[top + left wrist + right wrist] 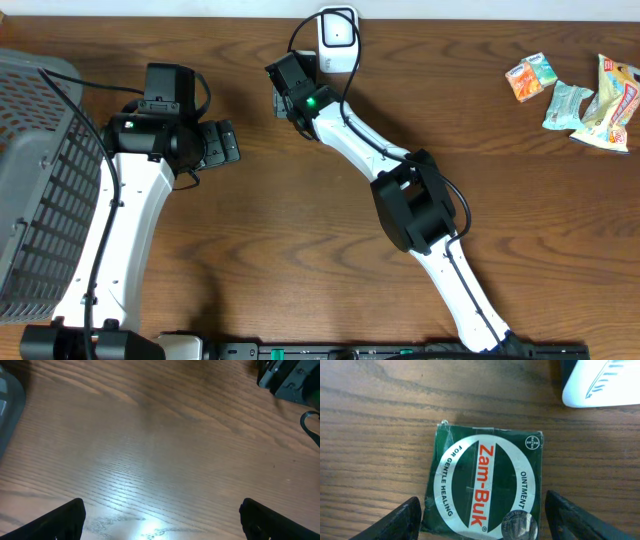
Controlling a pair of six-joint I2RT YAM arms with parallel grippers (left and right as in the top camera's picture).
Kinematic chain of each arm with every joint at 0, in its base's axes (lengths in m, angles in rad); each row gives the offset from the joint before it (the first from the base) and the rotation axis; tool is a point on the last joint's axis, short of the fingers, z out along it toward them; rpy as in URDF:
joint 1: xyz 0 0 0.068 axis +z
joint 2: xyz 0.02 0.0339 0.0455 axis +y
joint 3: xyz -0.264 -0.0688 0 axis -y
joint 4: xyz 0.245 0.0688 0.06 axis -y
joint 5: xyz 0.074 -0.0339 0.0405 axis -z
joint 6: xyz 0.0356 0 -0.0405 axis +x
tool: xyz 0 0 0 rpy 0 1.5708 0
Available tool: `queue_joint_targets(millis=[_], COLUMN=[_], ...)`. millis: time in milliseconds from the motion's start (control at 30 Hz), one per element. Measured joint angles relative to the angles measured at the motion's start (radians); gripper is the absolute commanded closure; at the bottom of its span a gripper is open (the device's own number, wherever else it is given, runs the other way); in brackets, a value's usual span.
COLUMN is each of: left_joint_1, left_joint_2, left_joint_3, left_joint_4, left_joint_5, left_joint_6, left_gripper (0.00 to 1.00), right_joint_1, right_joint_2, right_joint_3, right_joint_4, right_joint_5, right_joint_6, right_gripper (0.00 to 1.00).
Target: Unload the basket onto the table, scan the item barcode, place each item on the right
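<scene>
Your right gripper hangs with its jaws apart over the flat green square Zam-Buk ointment box. The box lies on the brown wooden table between the two fingers, just beside each, near the white plastic barcode scanner. Your left gripper stands wide open over bare wood

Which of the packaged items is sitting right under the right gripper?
The dark green Zam-Buk ointment pack, lying flat between the fingers of the right gripper. The snack packets lie grouped far off, near the table's back right corner.
</scene>
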Motion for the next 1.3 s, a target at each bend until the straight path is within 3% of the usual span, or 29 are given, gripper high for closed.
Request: queue_joint_targets(millis=[300, 433, 633, 933, 1067, 1133, 1167, 1233, 1300], left_joint_1=[0.000, 0.000, 0.000, 0.000, 0.000, 0.000, 0.000, 0.000, 0.000], left_joint_2=[0.000, 0.000, 0.000, 0.000, 0.000, 0.000, 0.000, 0.000, 0.000], left_joint_3=[0.000, 0.000, 0.000, 0.000, 0.000, 0.000, 0.000, 0.000, 0.000], left_joint_4=[0.000, 0.000, 0.000, 0.000, 0.000, 0.000, 0.000, 0.000, 0.000], left_joint_5=[0.000, 0.000, 0.000, 0.000, 0.000, 0.000, 0.000, 0.000, 0.000], left_joint_6=[0.000, 0.000, 0.000, 0.000, 0.000, 0.000, 0.000, 0.000, 0.000], left_gripper=[0.02, 0.02, 0.02, 0.02, 0.02, 0.02, 0.02, 0.02, 0.02], right_joint_1=[0.000, 0.000, 0.000, -0.009, -0.028, -0.034, -0.040, -0.055, -0.071], right_joint_2=[0.015, 0.017, 0.017, -0.033, -0.086, -0.111, -0.125, -0.139, -0.141], right_joint_3=[0.000, 0.000, 0.002, 0.014, 0.013, 0.012, 0.012, 0.012, 0.012], right_joint_4=[0.021, 0.023, 0.013, -0.215, -0.394, -0.496, -0.548, -0.630, -0.691], right_joint_5=[0.006, 0.004, 0.004, 0.003, -0.002, -0.002, -0.002, -0.003, -0.005], right_joint_6=[-0.033, -0.073, -0.130, -0.167, -0.285, -0.359, -0.399, -0.454, -0.483], right_gripper=[0.29, 0.44, 0.48, 0.48, 0.55, 0.53, 0.41, 0.01, 0.01])
